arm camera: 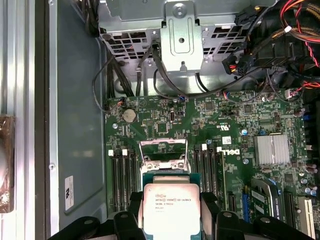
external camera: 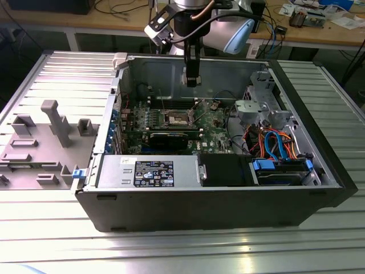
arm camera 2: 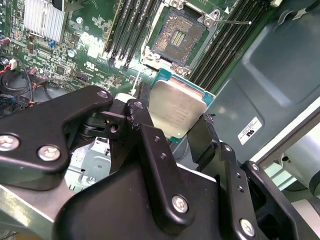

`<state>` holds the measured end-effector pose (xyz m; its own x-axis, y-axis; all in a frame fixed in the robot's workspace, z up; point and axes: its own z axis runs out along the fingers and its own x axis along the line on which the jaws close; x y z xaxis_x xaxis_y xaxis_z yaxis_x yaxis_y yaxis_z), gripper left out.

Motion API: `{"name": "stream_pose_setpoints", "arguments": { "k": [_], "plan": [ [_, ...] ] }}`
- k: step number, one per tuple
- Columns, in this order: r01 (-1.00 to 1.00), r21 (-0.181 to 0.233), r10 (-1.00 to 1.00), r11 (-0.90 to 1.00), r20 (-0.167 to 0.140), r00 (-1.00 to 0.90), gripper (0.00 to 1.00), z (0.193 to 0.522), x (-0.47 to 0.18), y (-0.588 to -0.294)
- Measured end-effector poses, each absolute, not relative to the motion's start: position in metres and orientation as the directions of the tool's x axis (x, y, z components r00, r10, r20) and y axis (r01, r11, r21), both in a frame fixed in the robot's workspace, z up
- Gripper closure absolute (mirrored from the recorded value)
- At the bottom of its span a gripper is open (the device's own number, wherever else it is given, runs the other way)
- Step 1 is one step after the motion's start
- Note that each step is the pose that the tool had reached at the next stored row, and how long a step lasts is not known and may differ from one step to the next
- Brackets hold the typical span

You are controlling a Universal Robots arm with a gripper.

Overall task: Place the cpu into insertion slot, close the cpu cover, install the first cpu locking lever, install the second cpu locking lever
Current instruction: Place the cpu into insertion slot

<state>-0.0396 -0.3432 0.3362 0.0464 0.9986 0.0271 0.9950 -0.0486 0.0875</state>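
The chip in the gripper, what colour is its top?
The chip has a silver-grey top with a green border, clearest in the first wrist view.

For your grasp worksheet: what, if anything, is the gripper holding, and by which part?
The gripper holds the cpu, pinched by two opposite side edges, its silver top left uncovered.

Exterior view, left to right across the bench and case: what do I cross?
grey plastic fixture plate → white latch on the case corner → insertion slot → silver drive cage. The gripper, holding the cpu, hangs over the slot, so it is left out.
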Motion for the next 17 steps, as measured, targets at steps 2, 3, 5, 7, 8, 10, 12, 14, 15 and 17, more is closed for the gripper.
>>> {"name": "stream_pose_setpoints", "arguments": {
  "k": [2, 3, 5, 7, 8, 10, 12, 14, 15, 17],
  "plan": [
    [0.996, 0.087, 1.0, -0.016, 0.027, 0.014, 0.46, 0.334, -0.04, -0.343],
    [0.996, 0.087, 1.0, -0.002, 0.027, -0.001, 0.46, 0.333, -0.04, -0.343],
    [0.996, 0.087, 1.0, 0.002, 0.027, -0.004, 0.46, 0.331, -0.04, -0.343],
    [0.996, 0.087, 1.0, 0.002, 0.028, -0.004, 0.46, 0.327, -0.04, -0.343],
    [0.996, 0.087, 1.0, 0.002, 0.028, -0.004, 0.46, 0.326, -0.04, -0.343],
    [0.996, 0.087, 1.0, 0.002, 0.028, -0.005, 0.46, 0.322, -0.04, -0.343],
    [0.996, 0.087, 1.0, 0.002, 0.029, -0.005, 0.46, 0.321, -0.04, -0.343],
    [0.996, 0.087, 1.0, 0.002, 0.029, -0.005, 0.46, 0.32, -0.04, -0.343],
    [0.996, 0.087, 1.0, 0.002, 0.029, -0.005, 0.46, 0.319, -0.04, -0.343],
    [0.996, 0.087, 1.0, 0.002, 0.029, -0.005, 0.46, 0.317, -0.04, -0.343]
  ]
}}
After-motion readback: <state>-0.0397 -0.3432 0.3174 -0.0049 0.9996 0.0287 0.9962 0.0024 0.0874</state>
